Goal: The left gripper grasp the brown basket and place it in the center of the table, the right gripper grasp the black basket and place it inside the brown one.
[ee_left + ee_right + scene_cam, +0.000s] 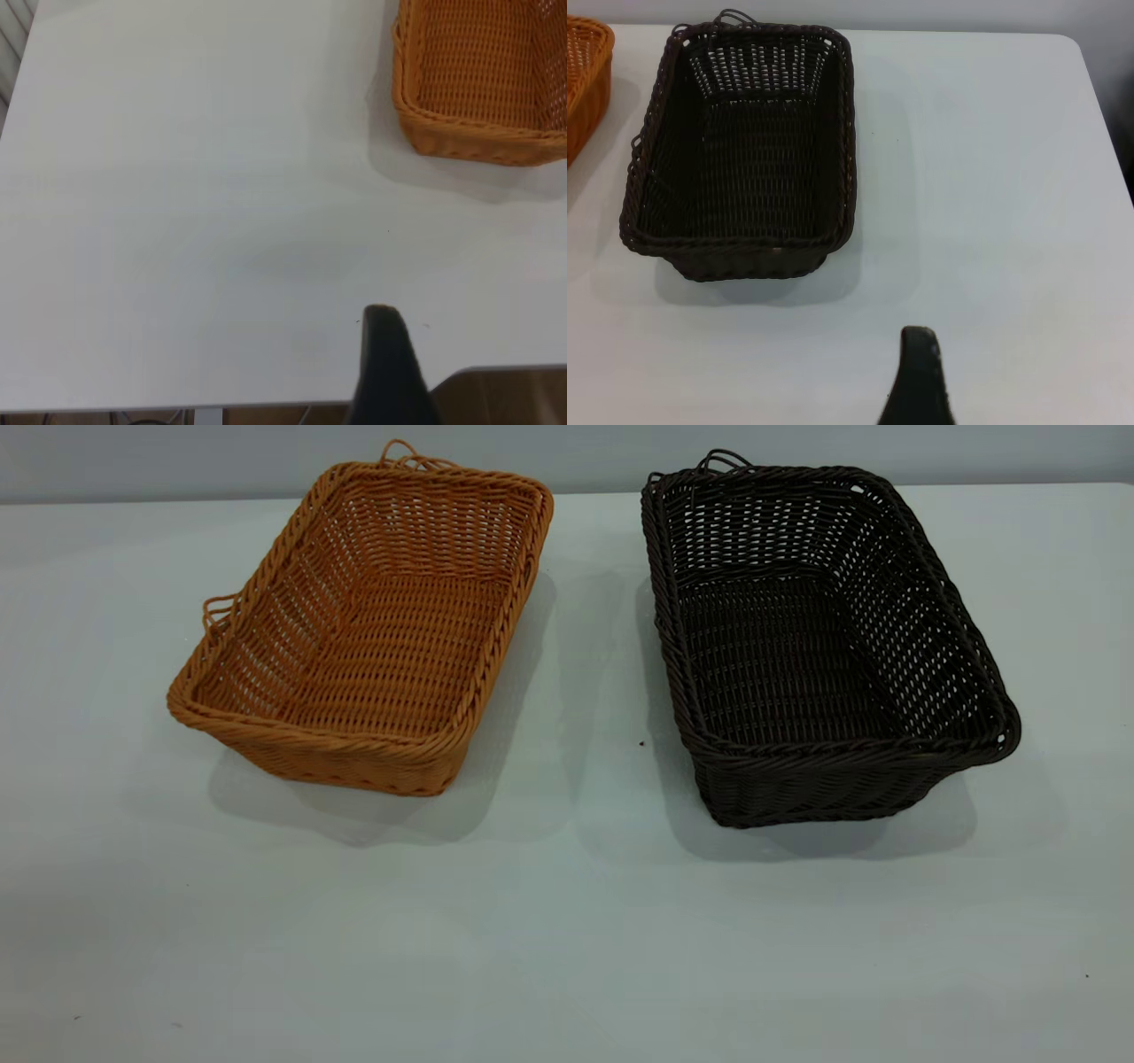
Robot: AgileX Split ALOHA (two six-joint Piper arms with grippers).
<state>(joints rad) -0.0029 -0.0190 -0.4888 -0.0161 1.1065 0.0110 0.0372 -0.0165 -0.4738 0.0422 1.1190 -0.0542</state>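
The brown basket (363, 615) sits on the table (567, 921) at the left, slightly turned, with loop handles at its far end and left long side. The black basket (819, 638) rests to its right, a gap of bare table between them. Both are empty and upright. No arm shows in the exterior view. In the left wrist view, a dark part of my left gripper (383, 354) hangs over the table's edge, well short of the brown basket (483, 84). My right gripper (920, 376) shows as a dark part over the table, short of the black basket (744, 146).
A table edge (266, 405) runs close to the left gripper. The table's rounded far corner (1072, 49) lies beyond the black basket. A corner of the brown basket (585, 80) shows in the right wrist view.
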